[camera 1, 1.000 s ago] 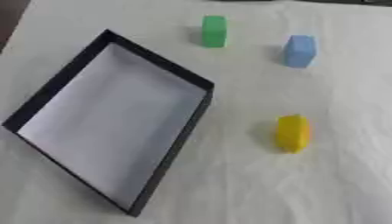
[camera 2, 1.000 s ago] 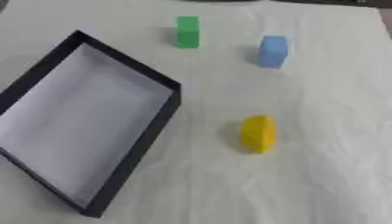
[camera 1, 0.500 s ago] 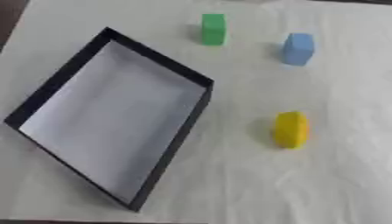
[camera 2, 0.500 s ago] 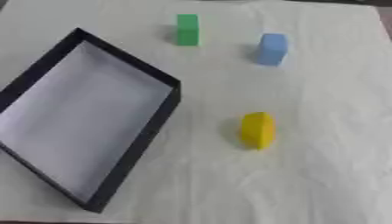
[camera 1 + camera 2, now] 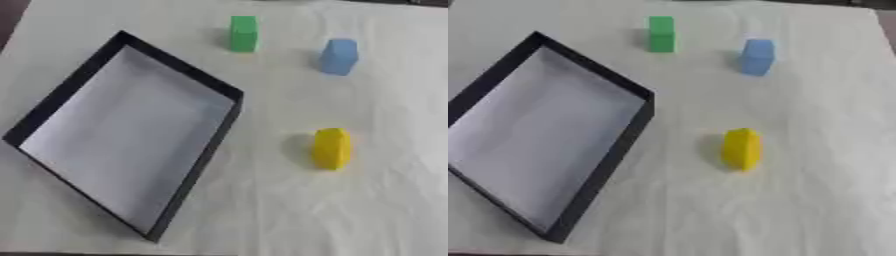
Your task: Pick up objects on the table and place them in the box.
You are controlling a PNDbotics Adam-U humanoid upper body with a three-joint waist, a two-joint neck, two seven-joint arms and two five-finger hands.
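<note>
- Plainly, neither robot hand shows in either eye view, so whether their fingers are spread or curled cannot be told.
- On the left, a black-walled box (image 5: 188,170) with a pale floor sits askew on the cloth-covered bench (image 5: 289,215), and it holds nothing.
- Right of the box, apart from its wall, stands a yellow block (image 5: 332,148).
- Farther back stand a green block (image 5: 243,33) and, to its right, a blue block (image 5: 339,56), the two apart.
</note>
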